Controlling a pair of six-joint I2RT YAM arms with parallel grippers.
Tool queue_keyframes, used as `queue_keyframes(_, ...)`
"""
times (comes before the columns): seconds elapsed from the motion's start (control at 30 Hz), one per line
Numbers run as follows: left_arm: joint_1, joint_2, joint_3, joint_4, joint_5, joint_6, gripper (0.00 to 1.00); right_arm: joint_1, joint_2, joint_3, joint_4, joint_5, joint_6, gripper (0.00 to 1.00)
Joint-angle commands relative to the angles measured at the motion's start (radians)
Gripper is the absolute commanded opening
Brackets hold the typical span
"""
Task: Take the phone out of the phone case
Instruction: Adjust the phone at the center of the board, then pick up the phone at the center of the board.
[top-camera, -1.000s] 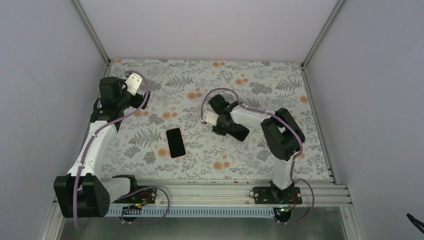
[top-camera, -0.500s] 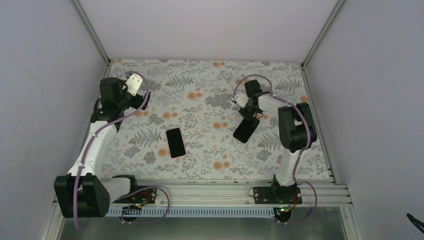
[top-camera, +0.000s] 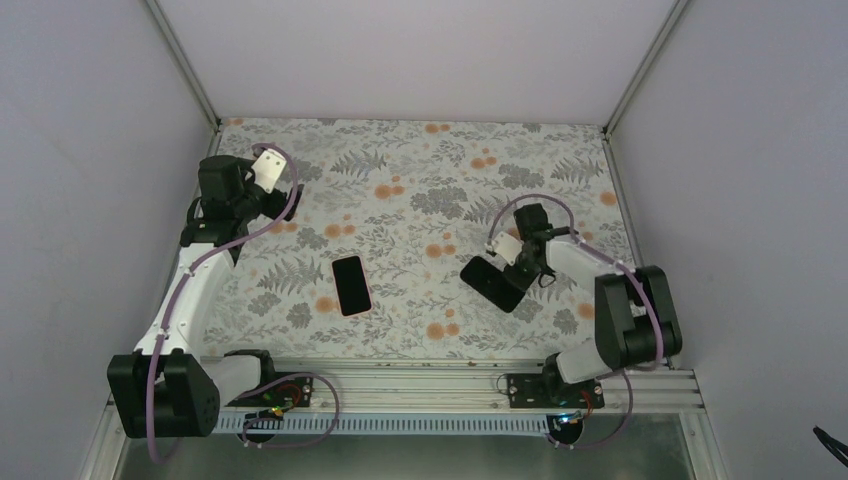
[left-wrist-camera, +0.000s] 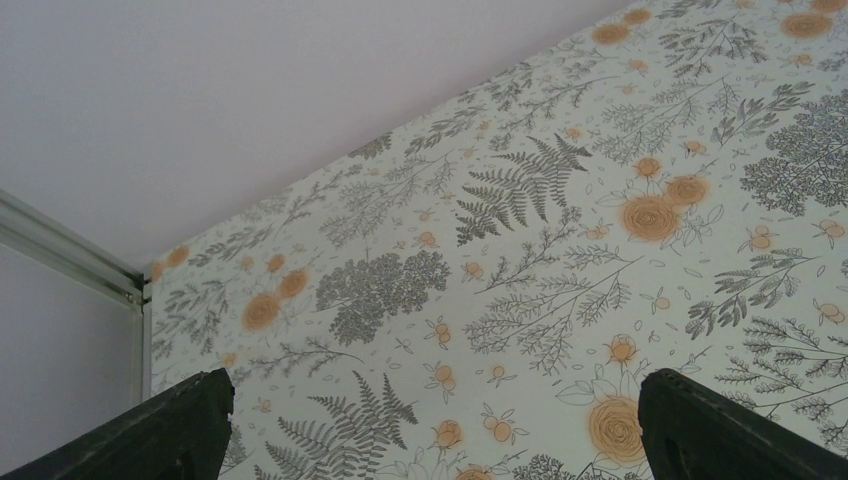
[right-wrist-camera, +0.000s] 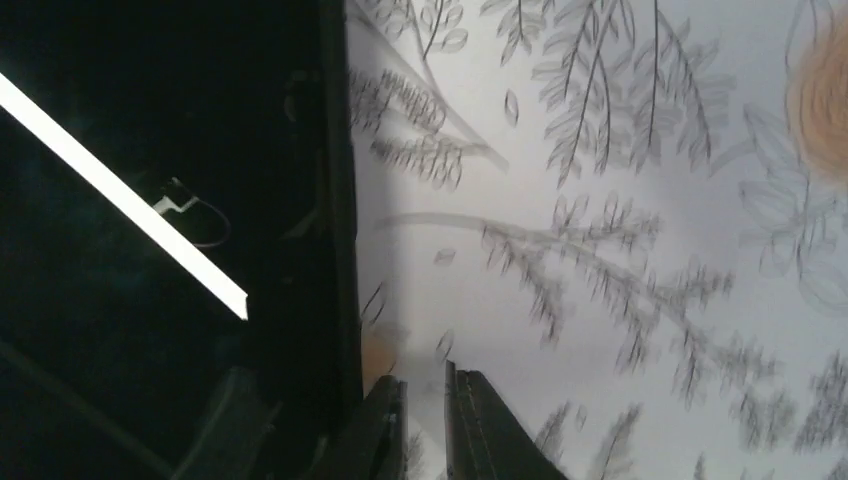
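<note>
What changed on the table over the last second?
The right end effector carried the black slab rightward, first toward the back, then nearer. The pink-edged slab and the left end effector stayed put.

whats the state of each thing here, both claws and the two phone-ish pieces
left claw: wide open, empty
right claw: nearly shut, only the table shows through the slit
black glossy piece: right beside the right claw; gripped or not, cannot tell
pink-edged piece: lying flat on the table, apart from both claws and from the black glossy piece
</note>
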Motion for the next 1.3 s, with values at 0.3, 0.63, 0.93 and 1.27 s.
queue_keyframes(0.3,0.006,-0.036,0.004,-0.012,0.006,0.009,1.00,0.000,-0.241,0.091,-0.334,-0.209,0.072,1.00)
queue_keyframes(0.63,0.006,0.013,0.026,-0.020,-0.002,0.007,1.00,0.082,-0.164,0.091,-0.346,-0.166,0.185,1.00)
queue_keyframes(0.93,0.006,0.027,0.021,-0.021,-0.040,0.007,1.00,0.159,0.020,0.172,-0.302,-0.100,0.279,1.00)
queue_keyframes(1.27,0.006,0.047,0.024,-0.015,-0.048,0.012,1.00,0.180,0.094,0.129,-0.259,-0.073,0.285,1.00)
